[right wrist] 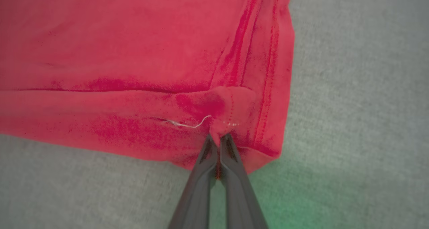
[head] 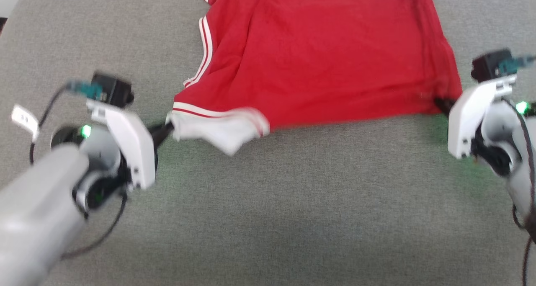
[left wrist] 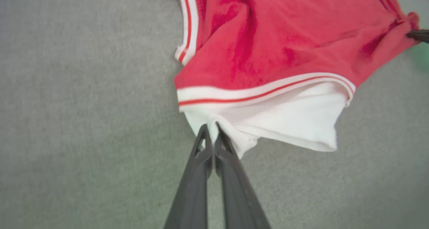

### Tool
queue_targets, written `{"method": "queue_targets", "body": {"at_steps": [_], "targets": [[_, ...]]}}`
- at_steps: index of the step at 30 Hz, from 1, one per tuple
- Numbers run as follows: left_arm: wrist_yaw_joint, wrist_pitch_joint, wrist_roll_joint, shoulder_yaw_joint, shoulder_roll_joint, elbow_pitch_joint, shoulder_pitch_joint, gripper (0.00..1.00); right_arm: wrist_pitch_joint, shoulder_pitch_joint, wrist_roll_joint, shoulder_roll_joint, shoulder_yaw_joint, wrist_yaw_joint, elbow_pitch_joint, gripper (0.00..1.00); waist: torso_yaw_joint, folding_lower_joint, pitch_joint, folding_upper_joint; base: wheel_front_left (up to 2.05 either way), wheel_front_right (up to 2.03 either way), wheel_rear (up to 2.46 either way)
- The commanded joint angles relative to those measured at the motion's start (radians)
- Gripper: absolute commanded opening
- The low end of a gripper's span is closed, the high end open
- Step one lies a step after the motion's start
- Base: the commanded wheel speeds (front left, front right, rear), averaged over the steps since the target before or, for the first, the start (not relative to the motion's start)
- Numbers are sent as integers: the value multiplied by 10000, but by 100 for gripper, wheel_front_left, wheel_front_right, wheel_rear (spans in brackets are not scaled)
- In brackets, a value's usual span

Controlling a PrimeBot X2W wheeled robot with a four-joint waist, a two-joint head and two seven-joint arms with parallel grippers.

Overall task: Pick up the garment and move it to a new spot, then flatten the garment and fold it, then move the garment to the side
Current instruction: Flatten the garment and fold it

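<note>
Left fingers [left wrist: 202,152] clenched the shirt's [head: 326,47] white sleeve [head: 217,129], right fingers [right wrist: 231,162] its red corner [right wrist: 264,148]; the near edge spanned between, seemingly taut.

Head view looks down on the garment [head: 326,55]; close wrist views face its corners along left tool [left wrist: 212,128] and right tool [right wrist: 218,137].
</note>
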Motion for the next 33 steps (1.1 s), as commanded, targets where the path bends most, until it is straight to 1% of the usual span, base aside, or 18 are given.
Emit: {"method": "queue_targets", "body": {"at_steps": [1, 5, 7, 10, 16, 21, 22, 23, 25, 26, 28, 33], "targets": [[303, 51, -259, -30, 301, -585, 557, 0, 353, 620, 230, -318, 94, -18, -700, 0, -35, 0, -31, -1, 0, 0, 0], [1108, 278, -634, -117, 1041, -2077, 1665, 0, 1106, 2040, 653, -1090, -42, -18, -2364, 0, -88, 0, -80, -1, 0, 0, 0], [1542, 319, -835, -133, 1404, -2748, 2192, 0, 1577, 2720, 811, -1389, -113, -18, -3201, 0, -123, 0, -85, -1, 0, 0, 0], [2098, 348, -1074, -163, 1844, -3716, 2846, 0, 2286, 3714, 1056, -1786, -489, -18, -4298, 0, -154, 0, -88, -1, 0, 0, 0], [3114, 517, -1533, -175, 2657, -5236, 3778, 0, 3797, 5584, 1414, -2273, -1392, -17, -6275, 0, -185, 0, -73, -1, 0, 0, 0], [3783, 790, -1956, -291, 3134, -6155, 4332, 0, 5096, 6956, 1746, -2380, -2140, -15, -7723, 0, -231, 0, -42, -1, 0, 0, 0], [3783, 790, -1956, -291, 3134, -6155, 4332, 0, 5096, 6956, 1746, -2380, -2140, -15, -7723, 0, -231, 0, -42, -1, 0, 0, 0], [3971, 893, -2015, -340, 3258, -6435, 4441, 0, 5511, 7336, 1770, -2317, -2487, -15, -8204, 0, -251, 0, -11, -1, 0, 0, 0], [4045, 786, -2027, -258, 3317, -6626, 4434, 0, 5708, 7612, 1706, -2151, -2888, -15, -8611, 0, -268, 0, 31, -1, 0, 0, 0], [4045, 786, -2027, -258, 3317, -6626, 4434, 0, 5708, 7612, 1706, -2151, -2888, -15, -8611, 0, -268, 0, 31, -1, 0, 0, 0], [4047, 625, -1891, -150, 3349, -6731, 4294, 0, 5798, 7797, 1614, -1944, -3264, -14, -8969, 0, -285, 0, 63, -1, 0, 0, 0], [3889, 301, -1440, 120, 3397, -6883, 3807, 0, 5878, 7954, 1322, -1334, -4073, -14, -9738, 0, -369, 0, 79, -1, 0, 0, 0]]}}
